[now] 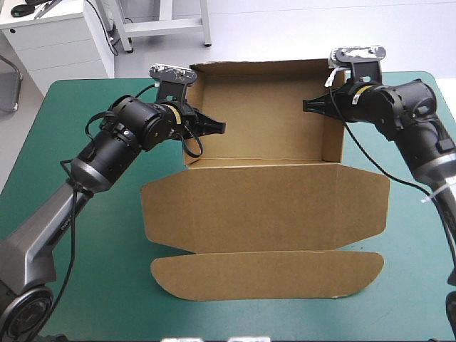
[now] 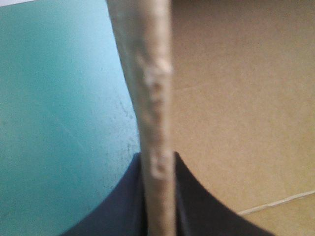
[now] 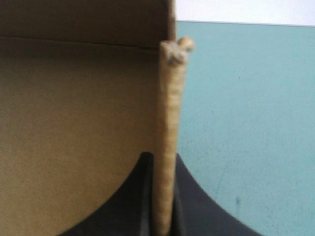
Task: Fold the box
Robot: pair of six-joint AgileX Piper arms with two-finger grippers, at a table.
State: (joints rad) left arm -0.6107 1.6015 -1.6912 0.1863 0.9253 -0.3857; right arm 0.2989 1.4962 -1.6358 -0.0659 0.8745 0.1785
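The grippers are holding the brown box up over the teal-green table (image 1: 85, 235), toward its far middle. The box is looking mostly formed. Its back and side walls are standing as an open tray, and the lid with its curved flap is open toward the near edge. The left gripper (image 1: 214, 127) is pinching the left wall and the right gripper (image 1: 313, 105) the right wall. I'd guess they are moving the raised box by its walls now.

It looked like a robotics lab or test room; a black left arm (image 1: 107, 153) and right arm (image 1: 420, 135) reached over a bench (image 1: 107, 235) with a teal-green cover, the brown box (image 1: 263, 121) between them; beyond its far edge stood a white cabinet (image 1: 50, 43) and a white metal frame (image 1: 164, 27) on a pale floor (image 1: 299, 32).
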